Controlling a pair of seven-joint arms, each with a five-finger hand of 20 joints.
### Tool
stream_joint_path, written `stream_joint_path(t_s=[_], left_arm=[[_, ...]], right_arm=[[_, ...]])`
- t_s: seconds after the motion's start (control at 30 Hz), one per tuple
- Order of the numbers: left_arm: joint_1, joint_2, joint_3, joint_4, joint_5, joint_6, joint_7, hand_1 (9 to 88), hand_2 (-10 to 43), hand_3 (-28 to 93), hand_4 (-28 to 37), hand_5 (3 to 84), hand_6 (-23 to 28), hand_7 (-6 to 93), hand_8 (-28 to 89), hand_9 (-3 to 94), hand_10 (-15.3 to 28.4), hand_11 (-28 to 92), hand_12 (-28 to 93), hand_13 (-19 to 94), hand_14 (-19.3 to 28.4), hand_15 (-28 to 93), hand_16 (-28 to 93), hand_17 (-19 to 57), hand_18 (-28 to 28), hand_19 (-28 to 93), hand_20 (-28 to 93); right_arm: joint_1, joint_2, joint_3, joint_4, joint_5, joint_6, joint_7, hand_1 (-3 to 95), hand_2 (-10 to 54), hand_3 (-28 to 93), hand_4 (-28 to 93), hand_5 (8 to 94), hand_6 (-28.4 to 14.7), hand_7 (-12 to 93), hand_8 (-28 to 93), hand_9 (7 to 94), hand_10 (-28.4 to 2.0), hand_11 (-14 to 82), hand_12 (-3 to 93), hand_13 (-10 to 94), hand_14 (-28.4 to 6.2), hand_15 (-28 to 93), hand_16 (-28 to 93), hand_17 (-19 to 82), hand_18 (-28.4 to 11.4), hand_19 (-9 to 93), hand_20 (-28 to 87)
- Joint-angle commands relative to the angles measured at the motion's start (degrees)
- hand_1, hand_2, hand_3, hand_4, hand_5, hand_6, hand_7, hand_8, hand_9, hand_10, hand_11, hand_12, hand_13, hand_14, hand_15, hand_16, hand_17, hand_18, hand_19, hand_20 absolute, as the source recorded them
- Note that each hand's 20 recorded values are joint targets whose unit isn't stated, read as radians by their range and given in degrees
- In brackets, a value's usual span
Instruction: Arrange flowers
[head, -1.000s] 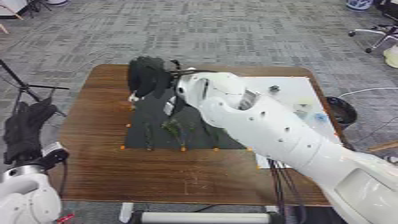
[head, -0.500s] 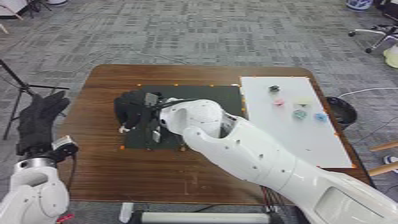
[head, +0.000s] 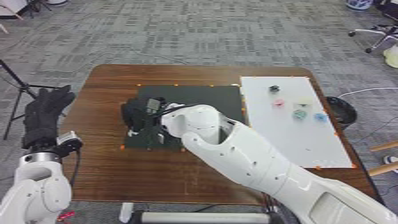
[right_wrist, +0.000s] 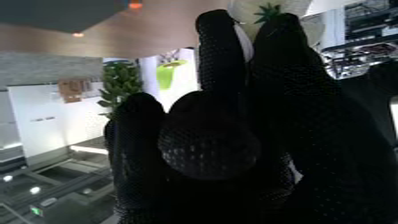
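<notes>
My right hand (head: 134, 117) is over the left edge of the dark mat (head: 191, 94) in the head view, a small white flower (head: 133, 133) at its lower end. The right wrist view shows my right hand (right_wrist: 284, 80) with a white flower (right_wrist: 269, 11) at its fingertips, a green leafy centre facing the camera. The fingers and thumb are closed round it, and the glove hides part of the grip. Small flowers lie on the white sheet (head: 306, 145): pink (head: 278, 102), cream (head: 304, 100), teal (head: 299, 114) and blue (head: 320, 117). My left hand (head: 46, 110) is left of the table, fingers straight.
A dark item (head: 274, 88) lies at the white sheet's far end. My right arm (head: 258, 160) crosses the table's right part (head: 160, 175). A black bin (head: 340, 111) stands beyond the right edge, and a black stand (head: 19, 87) on the left.
My right hand has come down over the mat's left edge, the white flower moving along with it. The left hand has risen and shifted slightly right.
</notes>
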Motion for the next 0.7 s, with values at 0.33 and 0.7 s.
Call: stream_joint_path(t_s=[0.33,0.7], left_arm=[[5.1,-3.06,-1.83,-1.72,1.65,-4.09,-1.37,20.1,17.4,61,-28.3,53.4,4.3,12.5,-7,51.3,15.7,21,12,39,17.1,19,0,7.2,10.9,9,17],[4.7,-3.07,-1.47,-2.02,1.62,-4.43,-1.25,20.1,17.6,60,-28.3,53.2,4.2,12.5,-7,51.3,15.7,21,12,39,17.0,19,0,7.2,11.0,9,17]], right_arm=[[-2.5,-1.2,-0.4,1.2,-1.3,4.0,4.7,58.4,-4.2,53,-16,74.2,4.3,18,3,80.5,-7.3,5.3,17.1,91,-0.8,62,33,64,-12.5,93,63],[-3.4,-2.0,1.3,2.5,-3.9,2.6,5.4,58.6,0.8,48,-14,70.5,3.7,17,1,75.6,-7.4,7.2,13.0,91,-0.7,60,32,64,-12.4,93,61]])
